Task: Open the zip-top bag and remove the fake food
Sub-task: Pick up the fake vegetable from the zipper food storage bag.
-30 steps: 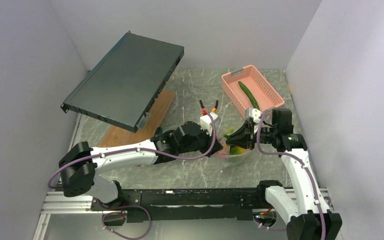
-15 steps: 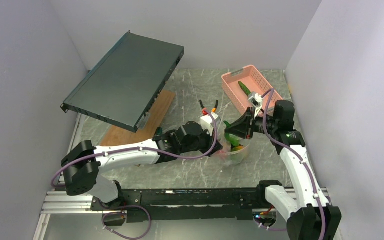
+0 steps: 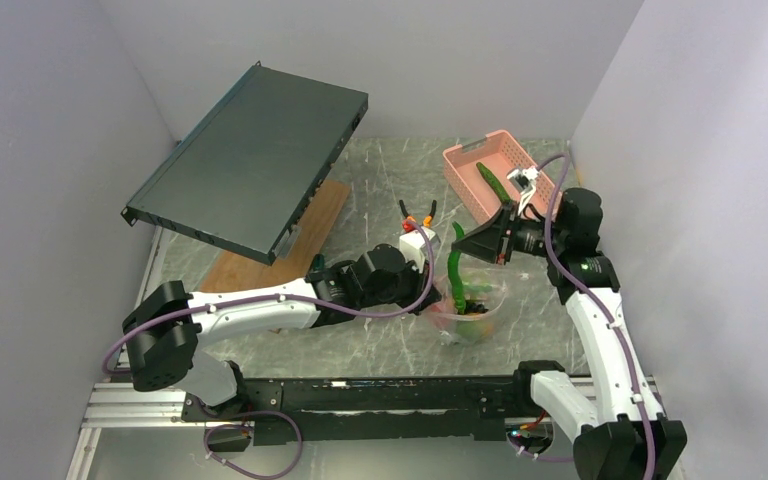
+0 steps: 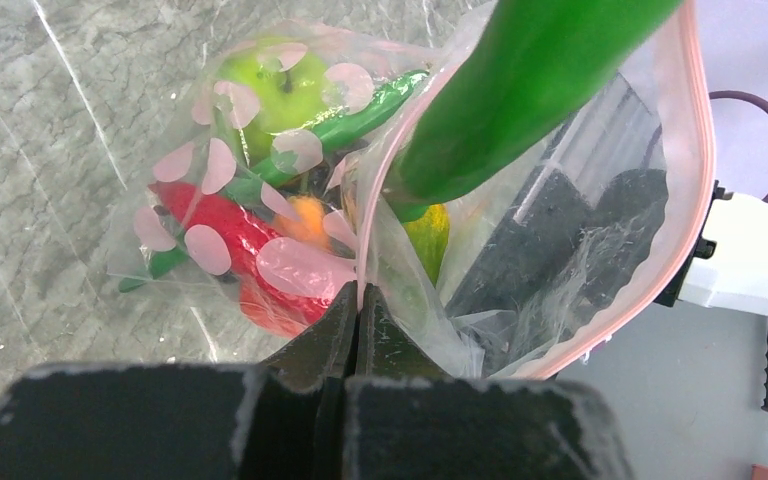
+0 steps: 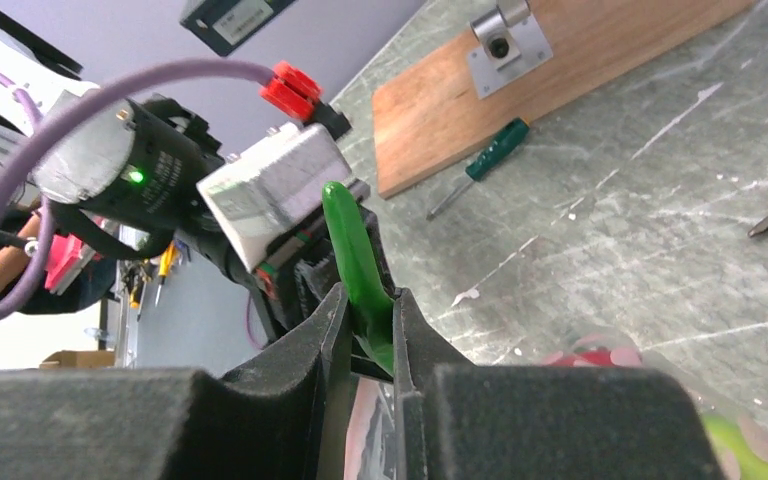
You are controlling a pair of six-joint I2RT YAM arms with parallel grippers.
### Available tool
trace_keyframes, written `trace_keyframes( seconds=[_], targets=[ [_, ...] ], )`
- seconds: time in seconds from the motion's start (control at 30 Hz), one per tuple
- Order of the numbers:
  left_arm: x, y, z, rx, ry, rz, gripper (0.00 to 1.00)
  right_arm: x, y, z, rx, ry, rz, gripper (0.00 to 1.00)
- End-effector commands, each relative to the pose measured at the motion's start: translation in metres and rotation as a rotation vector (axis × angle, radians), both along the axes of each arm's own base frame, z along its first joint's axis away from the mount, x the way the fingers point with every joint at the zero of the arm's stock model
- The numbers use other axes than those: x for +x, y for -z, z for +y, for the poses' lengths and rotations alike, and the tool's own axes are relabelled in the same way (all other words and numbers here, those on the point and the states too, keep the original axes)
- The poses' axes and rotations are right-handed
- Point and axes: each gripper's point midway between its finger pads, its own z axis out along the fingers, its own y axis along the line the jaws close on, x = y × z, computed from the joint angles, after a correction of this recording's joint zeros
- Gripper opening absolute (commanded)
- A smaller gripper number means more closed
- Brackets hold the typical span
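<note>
The zip-top bag (image 3: 472,312) stands in the middle of the table with its pink-edged mouth (image 4: 695,180) open. My left gripper (image 4: 358,298) is shut on the bag's left rim. A long green pepper (image 3: 454,268) rises out of the mouth, its upper end pinched in my right gripper (image 5: 365,312), which is shut on it above the bag. Inside the bag lie more fake food: a green apple (image 4: 278,88), a red piece (image 4: 228,228), a mango (image 4: 426,232) and another green piece (image 4: 365,112).
A pink basket (image 3: 456,176) at the back right holds a cucumber (image 3: 489,178). Orange-handled pliers (image 3: 417,212) lie behind the bag. A dark flat panel (image 3: 250,160) leans over a wooden board (image 3: 260,258) at the left. A green screwdriver (image 5: 482,164) lies by the board.
My right gripper has risen and drawn back, pulling the green pepper up out of the bag. The left gripper has kept its hold on the rim.
</note>
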Motion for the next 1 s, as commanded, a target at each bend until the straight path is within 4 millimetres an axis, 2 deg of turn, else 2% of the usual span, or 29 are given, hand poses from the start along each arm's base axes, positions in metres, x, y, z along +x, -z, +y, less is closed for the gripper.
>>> trace_keyframes(
  seconds=[0.0, 0.2, 0.3, 0.5, 0.6, 0.8, 0.87, 0.97],
  targets=[
    [0.005, -0.025, -0.006, -0.055, -0.017, -0.023, 0.00, 0.002, -0.042, -0.001, 0.007, 0.014, -0.093, 0.00],
    [0.011, -0.024, 0.005, -0.038, -0.059, -0.043, 0.00, -0.007, -0.086, 0.002, 0.012, -0.071, -0.213, 0.00],
    [0.012, -0.023, 0.010, -0.034, -0.070, -0.047, 0.00, -0.011, -0.108, -0.004, 0.021, -0.099, -0.245, 0.00],
    [0.014, -0.022, 0.015, -0.034, -0.081, -0.047, 0.00, -0.031, -0.166, -0.003, 0.045, -0.156, -0.372, 0.00],
    [0.014, -0.021, 0.017, -0.031, -0.082, -0.048, 0.00, -0.030, -0.189, -0.006, 0.039, -0.144, -0.419, 0.00],
    [0.014, -0.022, 0.019, -0.031, -0.086, -0.052, 0.00, -0.023, -0.210, -0.008, 0.058, -0.139, -0.436, 0.00],
    [0.015, -0.023, 0.019, -0.034, -0.088, -0.053, 0.00, -0.014, -0.213, -0.011, 0.043, -0.098, -0.464, 0.00],
    [0.014, -0.023, 0.020, -0.034, -0.086, -0.055, 0.00, 0.010, -0.211, -0.022, 0.019, 0.006, -0.470, 0.00]
  ],
)
